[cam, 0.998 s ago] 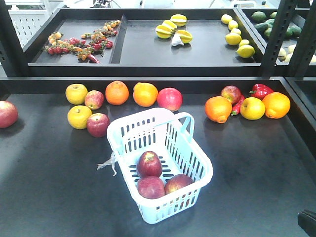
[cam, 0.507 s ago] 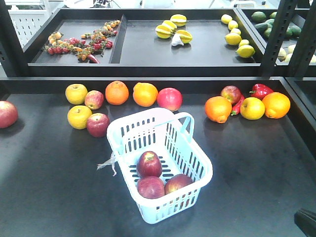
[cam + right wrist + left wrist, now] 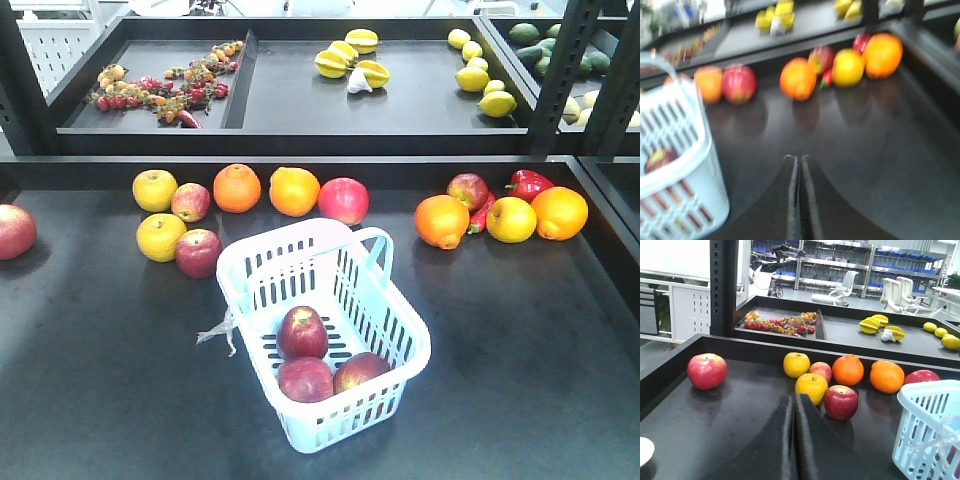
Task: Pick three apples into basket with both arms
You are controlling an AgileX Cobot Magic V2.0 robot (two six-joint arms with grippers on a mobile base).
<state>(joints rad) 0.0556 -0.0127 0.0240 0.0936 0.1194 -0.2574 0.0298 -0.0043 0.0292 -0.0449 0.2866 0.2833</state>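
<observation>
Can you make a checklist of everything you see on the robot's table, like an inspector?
Surface: black table, bare patches clean.
Job's things: three apples lie in the basket.
Clutter: loose fruit behind the basket, such as an orange, a yellow fruit, and a red pepper.
Grippers: left gripper shut, empty; right gripper shut, empty, view blurred.
Cables: nothing seen.
Surroundings: upper tray with more fruit; chairs and shelving behind.
</observation>
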